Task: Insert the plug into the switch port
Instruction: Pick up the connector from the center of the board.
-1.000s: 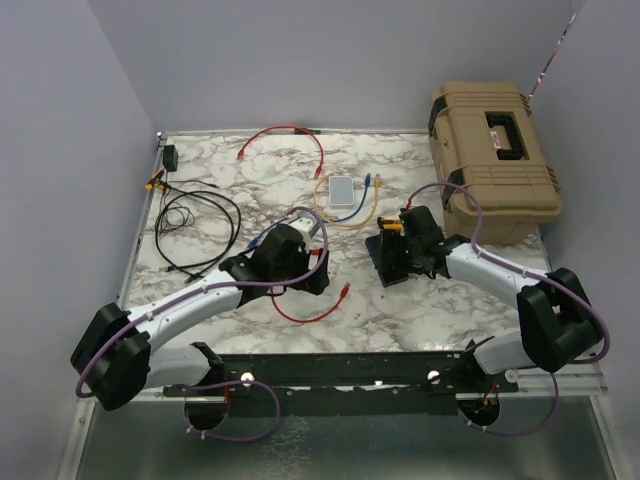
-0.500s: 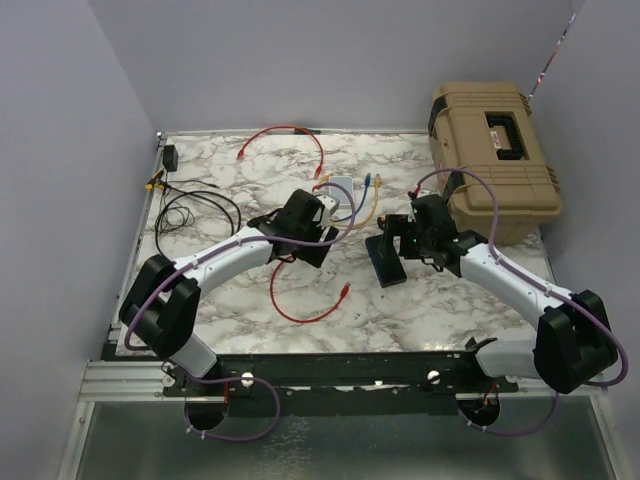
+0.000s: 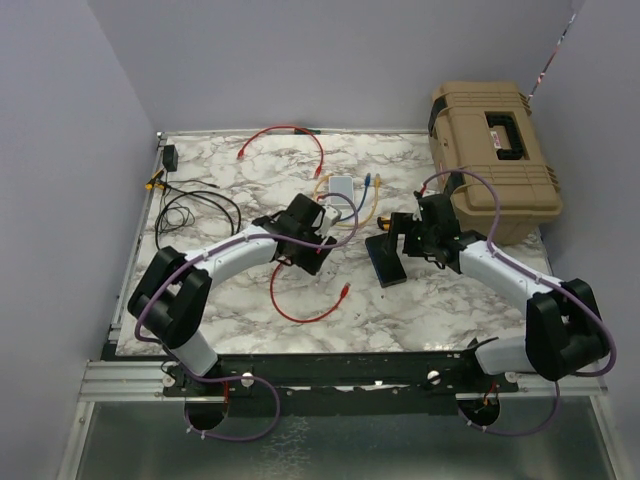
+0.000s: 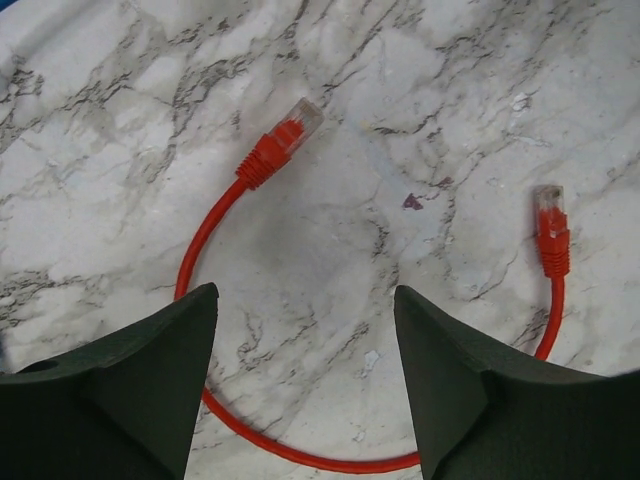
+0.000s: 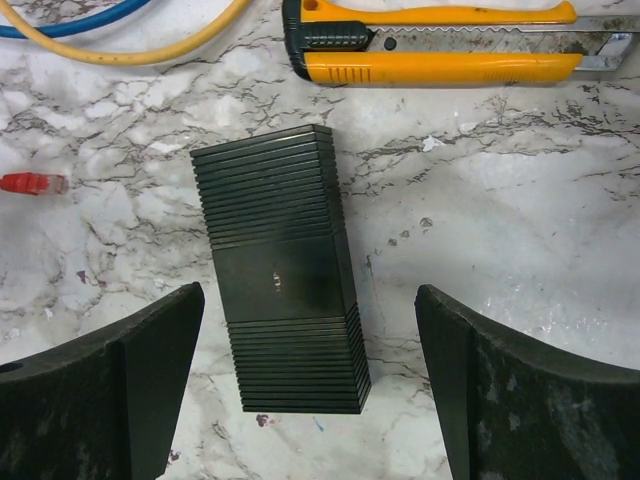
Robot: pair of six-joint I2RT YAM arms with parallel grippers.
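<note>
On the marble table, both arms reach forward toward the middle, wrists bent downward. The switch lies flat directly under the right gripper, between its widely spread fingers, which hold nothing and do not touch it. A utility knife lies just beyond the switch. The left gripper is also spread wide and empty above a red cable curving on the table. Its plug lies ahead of the fingers, and a second plug lies off to the right.
</note>
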